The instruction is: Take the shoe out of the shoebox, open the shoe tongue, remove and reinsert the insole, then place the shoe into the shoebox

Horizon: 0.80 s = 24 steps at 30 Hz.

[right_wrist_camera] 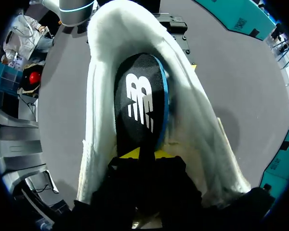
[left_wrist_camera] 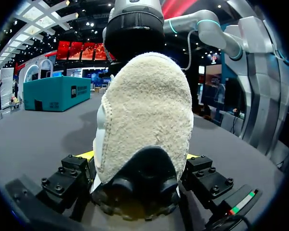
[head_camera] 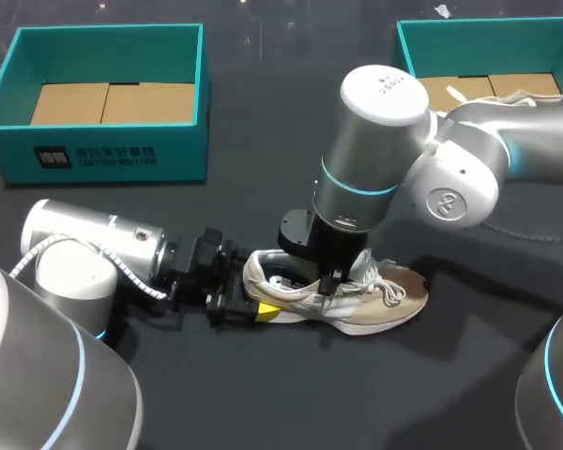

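A beige and white shoe [head_camera: 357, 300] lies on its sole in the middle of the black table, toe to the right. My left gripper [head_camera: 253, 292] is at its heel. In the left wrist view the fleecy heel [left_wrist_camera: 149, 110] fills the gap, and both yellow fingertips [left_wrist_camera: 86, 155] press its sides. My right gripper [head_camera: 330, 279] comes straight down into the shoe's opening. Inside the white lining [right_wrist_camera: 192, 125], my right gripper [right_wrist_camera: 145, 153] is shut on the near end of the black insole [right_wrist_camera: 142, 101] with a white logo.
A teal shoebox [head_camera: 103, 155] with a cardboard floor stands at the back left. A second teal box [head_camera: 408, 42] sits at the back right, partly behind my right arm. Bare dark table surrounds the shoe.
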Each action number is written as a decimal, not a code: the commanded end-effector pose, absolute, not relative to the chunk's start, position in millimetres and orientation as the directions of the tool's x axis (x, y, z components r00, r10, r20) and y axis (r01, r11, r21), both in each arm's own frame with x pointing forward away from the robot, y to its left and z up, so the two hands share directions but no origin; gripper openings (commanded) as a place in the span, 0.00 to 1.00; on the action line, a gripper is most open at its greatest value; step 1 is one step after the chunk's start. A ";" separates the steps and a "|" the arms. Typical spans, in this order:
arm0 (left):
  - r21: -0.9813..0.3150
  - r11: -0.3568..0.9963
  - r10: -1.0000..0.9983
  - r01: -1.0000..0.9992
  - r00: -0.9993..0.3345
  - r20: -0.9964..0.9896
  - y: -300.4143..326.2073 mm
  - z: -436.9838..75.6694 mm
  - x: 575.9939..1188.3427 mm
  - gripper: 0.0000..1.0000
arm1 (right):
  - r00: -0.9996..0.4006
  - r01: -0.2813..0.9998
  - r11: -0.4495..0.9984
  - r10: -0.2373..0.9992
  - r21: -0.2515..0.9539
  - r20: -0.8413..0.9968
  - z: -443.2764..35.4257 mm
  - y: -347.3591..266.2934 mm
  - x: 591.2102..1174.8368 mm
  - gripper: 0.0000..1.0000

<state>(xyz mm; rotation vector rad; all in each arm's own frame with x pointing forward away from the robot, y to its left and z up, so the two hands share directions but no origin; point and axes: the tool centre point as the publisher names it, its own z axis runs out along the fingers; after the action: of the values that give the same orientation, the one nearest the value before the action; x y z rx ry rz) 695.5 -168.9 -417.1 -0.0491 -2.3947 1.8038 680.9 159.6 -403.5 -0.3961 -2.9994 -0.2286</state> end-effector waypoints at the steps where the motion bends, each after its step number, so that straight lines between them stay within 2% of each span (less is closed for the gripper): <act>1: -0.958 0.281 0.109 -0.061 -0.990 0.095 -165.5 -420.9 695.5 0.00 | -0.966 0.257 0.949 0.245 0.180 0.087 -414.6 159.9 658.3 0.00; 14: -0.958 0.281 0.109 -0.061 -0.990 0.095 -165.5 -420.9 695.5 0.00 | -0.971 0.178 0.916 0.223 0.359 -0.087 -371.7 142.3 664.5 0.00; 24: -0.958 0.281 0.109 -0.061 -0.990 0.095 -165.5 -420.9 695.5 0.00 | -0.971 0.079 0.862 0.181 0.501 -0.157 -360.0 137.4 677.4 0.00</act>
<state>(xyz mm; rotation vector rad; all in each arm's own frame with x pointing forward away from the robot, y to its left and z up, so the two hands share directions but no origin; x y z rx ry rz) 695.5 -168.9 -416.7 -0.0473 -2.3952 1.8041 682.5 151.1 -361.6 -0.2447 -3.2528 -0.6746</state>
